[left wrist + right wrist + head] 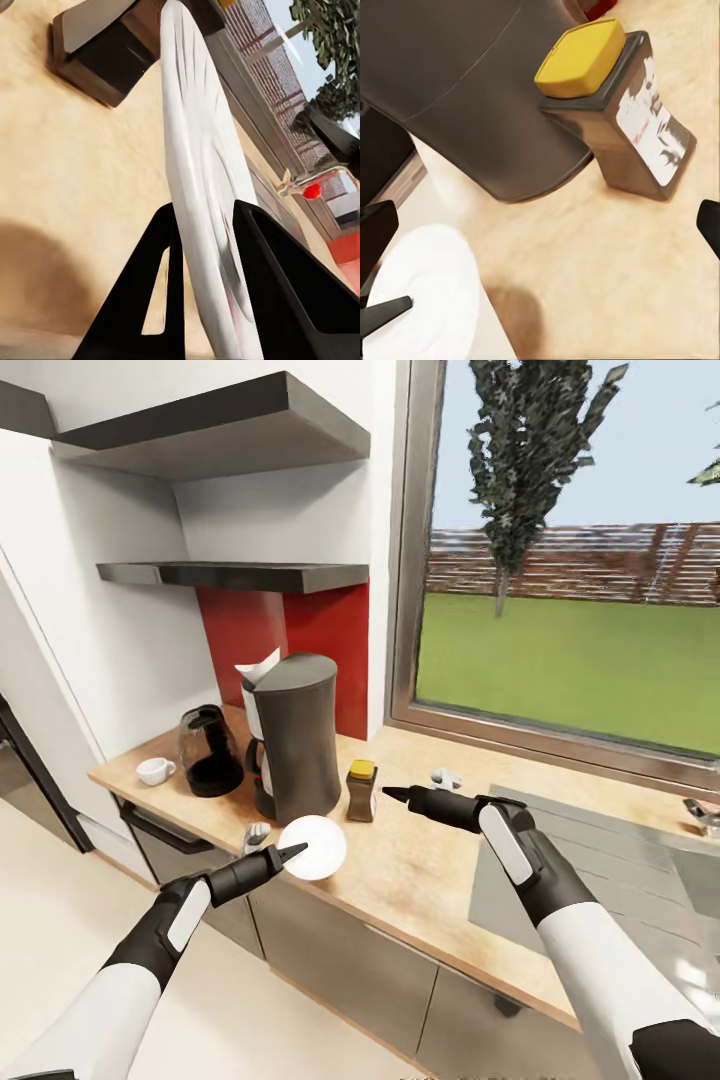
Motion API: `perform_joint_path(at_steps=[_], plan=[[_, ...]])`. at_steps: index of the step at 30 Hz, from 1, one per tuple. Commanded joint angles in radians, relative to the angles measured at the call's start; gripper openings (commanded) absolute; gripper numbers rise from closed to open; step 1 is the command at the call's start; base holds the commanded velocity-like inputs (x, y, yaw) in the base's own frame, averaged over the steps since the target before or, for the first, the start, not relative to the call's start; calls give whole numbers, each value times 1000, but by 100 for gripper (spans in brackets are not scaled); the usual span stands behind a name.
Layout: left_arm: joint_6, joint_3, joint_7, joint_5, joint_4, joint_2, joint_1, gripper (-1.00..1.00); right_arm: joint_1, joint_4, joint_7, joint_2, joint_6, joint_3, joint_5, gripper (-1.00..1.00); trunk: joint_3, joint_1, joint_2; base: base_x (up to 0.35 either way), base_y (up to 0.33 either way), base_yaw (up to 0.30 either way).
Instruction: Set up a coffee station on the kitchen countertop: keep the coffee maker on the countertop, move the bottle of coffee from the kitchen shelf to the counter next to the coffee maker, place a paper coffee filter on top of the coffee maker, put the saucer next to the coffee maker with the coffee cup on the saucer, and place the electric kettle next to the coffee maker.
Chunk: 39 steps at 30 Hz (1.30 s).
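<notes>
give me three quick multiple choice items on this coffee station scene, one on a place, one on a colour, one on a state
1. Where does the coffee cup stand?
A. on the saucer
B. on the countertop beside the electric kettle
C. on the shelf

2. What colour is the cap of the bottle of coffee?
A. yellow
B. blue
C. white

3. What is the left gripper doing?
A. hanging open
B. holding the saucer
C. holding the coffee cup

Answers:
1 B, it sits on the countertop left of the kettle.
2 A, seen in the head and right wrist views.
3 B, its fingers pinch the plate's rim.
</notes>
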Motion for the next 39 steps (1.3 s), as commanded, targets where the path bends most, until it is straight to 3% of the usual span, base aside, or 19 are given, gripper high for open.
perform_joint_path(at_steps=[1, 10, 13, 16, 20, 24, 27, 39], plan=[[6, 1, 0, 4, 0, 0, 0, -100, -1, 0, 2, -1, 2, 2, 0, 100, -3, 1, -2, 0, 1, -224], [6, 3, 2, 7, 5, -1, 1, -100, -1, 0, 2, 0, 1, 2, 0, 100, -3, 1, -2, 172, 0, -27], [7, 46, 4, 8, 12, -5, 1, -100, -1, -1, 2, 0, 1, 2, 0, 100, -3, 1, -2, 11, 0, 0], [8, 109, 43, 9, 35, -10, 1, -100, -1, -1, 2, 0, 1, 2, 0, 100, -3, 1, -2, 2, 0, 0], [7, 153, 89, 10, 66, -12, 1, -100, -1, -1, 2, -1, 2, 2, 0, 100, -3, 1, -2, 0, 0, 0], [7, 158, 96, 10, 91, -15, 1, -100, -2, -1, 2, -1, 2, 2, 0, 100, -3, 1, -2, 0, 0, 0], [7, 159, 98, 9, 100, -38, 1, -100, -1, -2, 2, -1, 4, 2, 0, 100, -3, 1, -2, 0, 0, 0], [7, 161, 97, 8, 100, -35, 1, -100, -1, -2, 2, -1, 7, 1, 0, 100, -3, 1, -2, 0, 0, -88]])
